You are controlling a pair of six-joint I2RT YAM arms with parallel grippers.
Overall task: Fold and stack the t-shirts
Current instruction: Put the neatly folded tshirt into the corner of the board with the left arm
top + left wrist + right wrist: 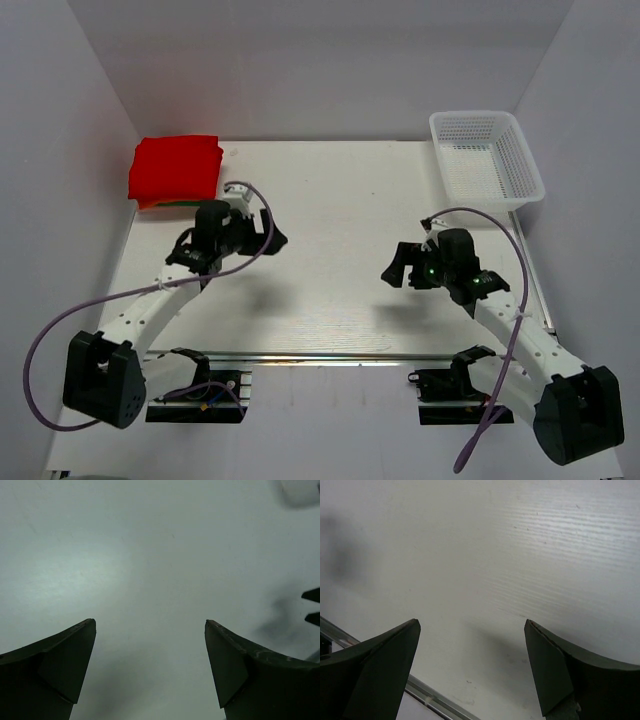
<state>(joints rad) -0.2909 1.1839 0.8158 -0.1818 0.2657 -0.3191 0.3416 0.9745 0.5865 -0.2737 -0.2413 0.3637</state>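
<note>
T-shirts [176,170] beyond left tool [272,238], in one pile

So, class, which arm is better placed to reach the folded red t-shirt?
Left. The left fingers are open and close to the red t-shirt; the right fingers are across the table, nearer the basket.

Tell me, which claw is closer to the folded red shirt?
Left. The left gripper sits just near-right of the folded red shirt at the far-left corner; the right gripper is across the table, on its right half.
</note>
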